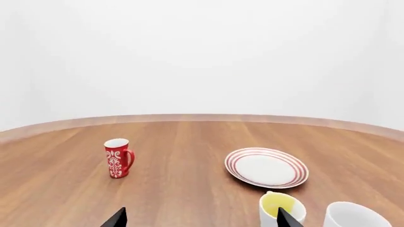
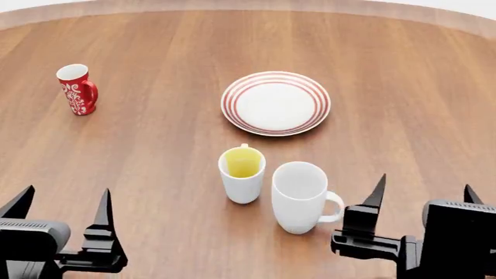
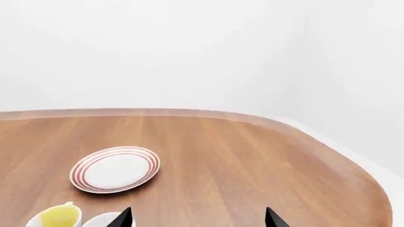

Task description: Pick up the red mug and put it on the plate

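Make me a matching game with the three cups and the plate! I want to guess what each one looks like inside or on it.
Things:
1. red mug
2. plate
3. small white mug
4. big white mug

Looks:
A. yellow inside
B. red rings around the rim
C. plain white all over
D. white flower pattern on the outside

Right pairs: 1-D, 2-B, 3-A, 4-C

Wood table w/ rounded edge, grain running away from the pincers. Plain white walls beyond, even light.
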Controlling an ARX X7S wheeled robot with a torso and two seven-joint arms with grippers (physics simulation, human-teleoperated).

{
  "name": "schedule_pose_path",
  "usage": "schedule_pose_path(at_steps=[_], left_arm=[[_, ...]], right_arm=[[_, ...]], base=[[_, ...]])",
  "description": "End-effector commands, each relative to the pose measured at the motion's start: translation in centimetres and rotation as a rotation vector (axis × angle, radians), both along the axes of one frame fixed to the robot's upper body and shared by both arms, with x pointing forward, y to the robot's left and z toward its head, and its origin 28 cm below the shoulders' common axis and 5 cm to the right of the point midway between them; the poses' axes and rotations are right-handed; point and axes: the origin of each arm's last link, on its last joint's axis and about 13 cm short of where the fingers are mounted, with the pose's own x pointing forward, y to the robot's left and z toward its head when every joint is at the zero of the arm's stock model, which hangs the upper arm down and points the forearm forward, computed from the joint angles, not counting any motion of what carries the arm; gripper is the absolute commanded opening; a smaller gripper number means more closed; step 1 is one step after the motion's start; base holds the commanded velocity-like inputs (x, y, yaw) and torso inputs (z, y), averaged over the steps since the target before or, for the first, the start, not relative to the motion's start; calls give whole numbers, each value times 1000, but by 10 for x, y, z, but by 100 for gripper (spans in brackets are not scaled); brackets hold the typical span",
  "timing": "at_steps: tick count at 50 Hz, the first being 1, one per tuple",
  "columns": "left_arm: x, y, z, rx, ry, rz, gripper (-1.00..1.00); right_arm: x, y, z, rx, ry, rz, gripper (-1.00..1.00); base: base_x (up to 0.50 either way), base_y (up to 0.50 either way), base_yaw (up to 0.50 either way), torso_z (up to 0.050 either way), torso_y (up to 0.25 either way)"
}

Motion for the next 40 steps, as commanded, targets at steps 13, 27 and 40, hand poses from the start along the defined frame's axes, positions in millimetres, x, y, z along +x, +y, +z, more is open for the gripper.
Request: schedule_pose_path(at_steps=[13, 27, 40], left_arm=[[1, 2, 3, -2, -4, 6, 100], [3, 1, 2, 0, -4, 10, 100], [4, 2, 0, -1, -2, 14, 100]], right_arm=[[-6, -24, 19, 38, -14, -121, 100], [-4, -25, 16, 44, -2, -110, 100], [-2, -25, 15, 44, 4, -107, 100]], base=[[465, 0, 0, 0, 0], [500, 0, 0, 0, 0], [500, 0, 0, 0, 1]])
